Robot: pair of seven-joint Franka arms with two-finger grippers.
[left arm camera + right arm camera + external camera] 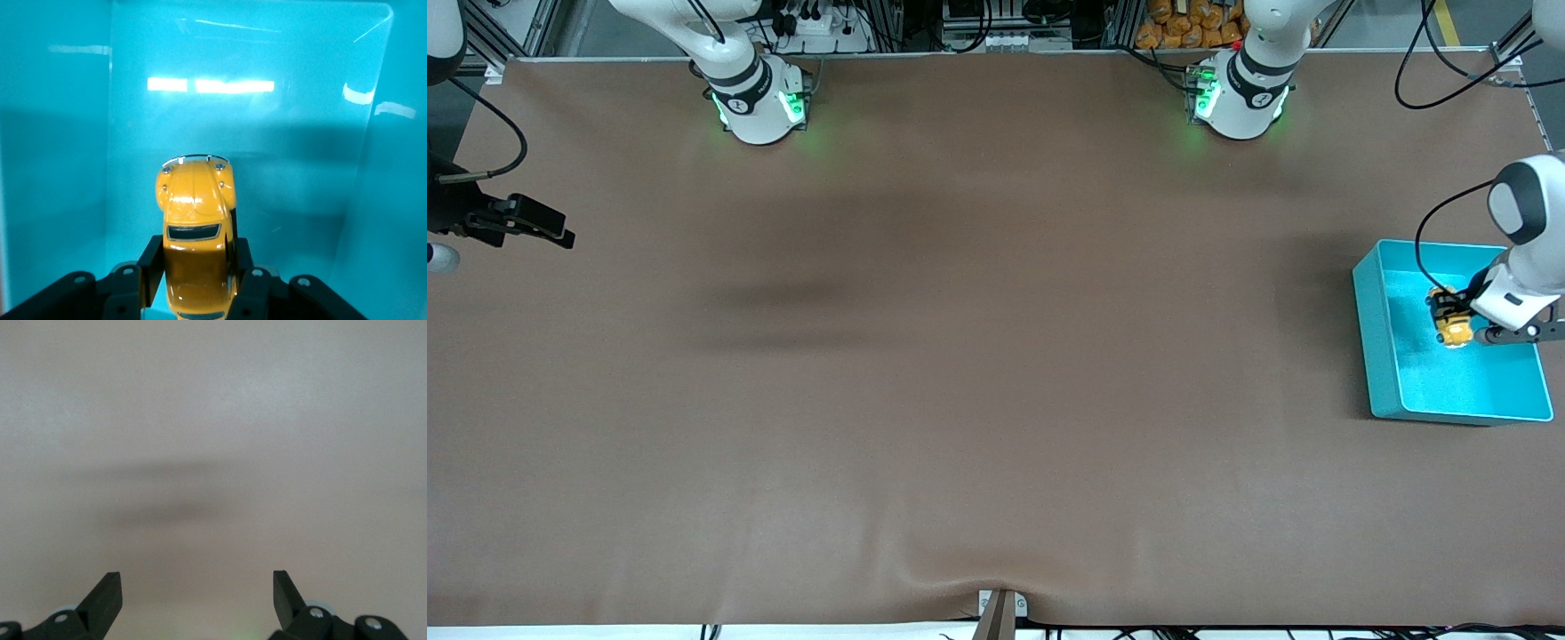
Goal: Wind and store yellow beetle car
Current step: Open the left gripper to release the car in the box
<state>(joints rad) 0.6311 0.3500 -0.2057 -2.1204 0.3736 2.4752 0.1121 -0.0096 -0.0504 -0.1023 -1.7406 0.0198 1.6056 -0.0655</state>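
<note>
A wide brown surface (pixel 978 356) fills nearly the whole front view. Its cloth cover is smooth, with a small fold at the bottom middle of the frame. One cyan bin (pixel 1392 356) lies directly on it, at the right edge of the frame, about mid-height. Two white arm bases (pixel 760 107) (pixel 1240 102) stand on it along the top.

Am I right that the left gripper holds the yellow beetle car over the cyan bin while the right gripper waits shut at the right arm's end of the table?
Not quite: the right gripper waits open, as the right wrist view shows. The rest holds: the left gripper is shut on the yellow beetle car over the cyan bin.
</note>
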